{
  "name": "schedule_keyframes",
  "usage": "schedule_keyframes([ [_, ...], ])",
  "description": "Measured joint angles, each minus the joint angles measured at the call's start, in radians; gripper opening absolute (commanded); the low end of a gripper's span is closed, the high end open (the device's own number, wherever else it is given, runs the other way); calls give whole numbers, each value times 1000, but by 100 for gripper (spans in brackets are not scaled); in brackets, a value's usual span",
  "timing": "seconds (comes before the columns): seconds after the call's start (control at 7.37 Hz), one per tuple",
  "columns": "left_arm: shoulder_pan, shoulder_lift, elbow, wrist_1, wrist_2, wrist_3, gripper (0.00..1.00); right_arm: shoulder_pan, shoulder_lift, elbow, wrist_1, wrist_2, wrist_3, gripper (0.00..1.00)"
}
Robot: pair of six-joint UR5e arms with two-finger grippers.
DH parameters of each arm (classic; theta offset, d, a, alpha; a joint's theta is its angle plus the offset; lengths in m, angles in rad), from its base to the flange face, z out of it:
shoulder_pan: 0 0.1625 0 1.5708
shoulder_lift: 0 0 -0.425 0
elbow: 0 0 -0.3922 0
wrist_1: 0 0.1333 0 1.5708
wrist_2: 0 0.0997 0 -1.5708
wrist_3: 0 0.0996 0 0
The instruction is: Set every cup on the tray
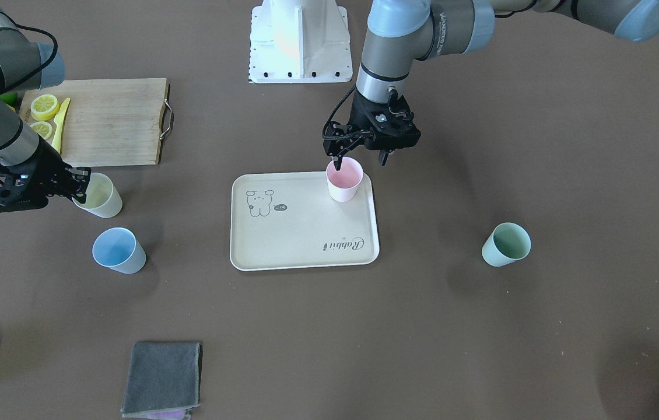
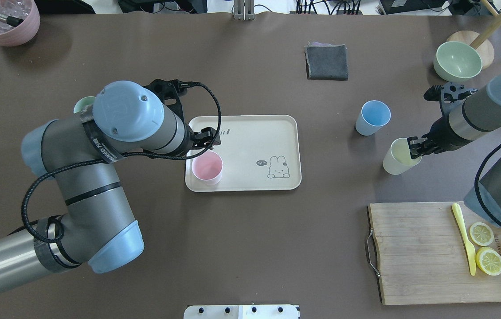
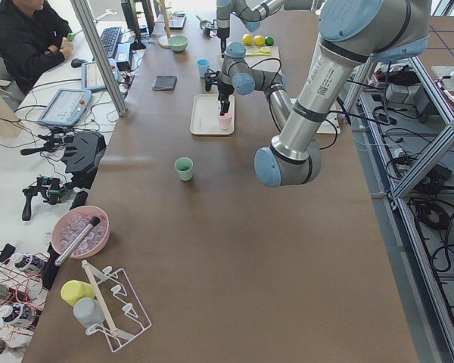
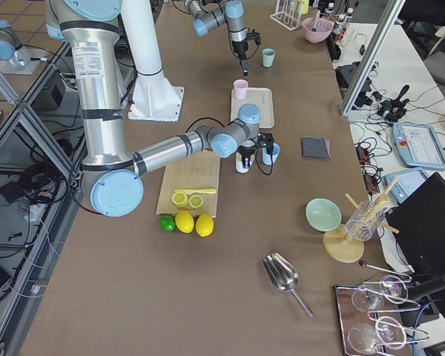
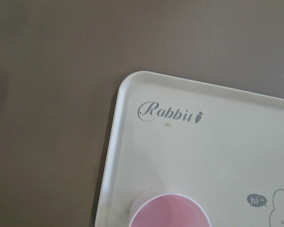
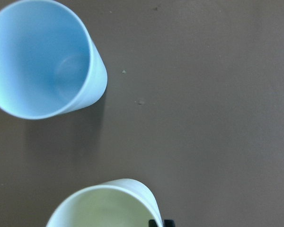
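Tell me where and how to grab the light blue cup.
Probably the rim: the light blue cup stands upright with its mouth open, so come down from above, one claw finger inside, one outside the wall. Pick the side facing away from the yellow cup, which stands close by.

Can make out only a sliver of mint green cup (image 2: 83, 104) overhead, behind left arm (image 2: 131, 117). Wrist views: pink cup (image 5: 169, 212), pale yellow cup (image 6: 104, 205) cropped at bottom edge.

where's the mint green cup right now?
In the front-facing view the mint green cup stands on the table, well to the view's right of the tray, on the robot's left side.
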Motion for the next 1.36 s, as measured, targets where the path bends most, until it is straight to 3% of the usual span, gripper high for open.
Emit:
schedule_keyframes([
  [0.41,-125,12,-29,41,-102,114,98,49,6,63,-19,68,10,0],
  [0.81,-295,92,-24,74,-204,413,98,78,134,157,-216,112,42,0],
  [1.09,-365,146,-17,74,-225,558,98,-17,255,160,-284,39,157,0],
  [1.36,-406,160,3,68,-250,607,98,-128,365,97,-293,-56,253,0],
])
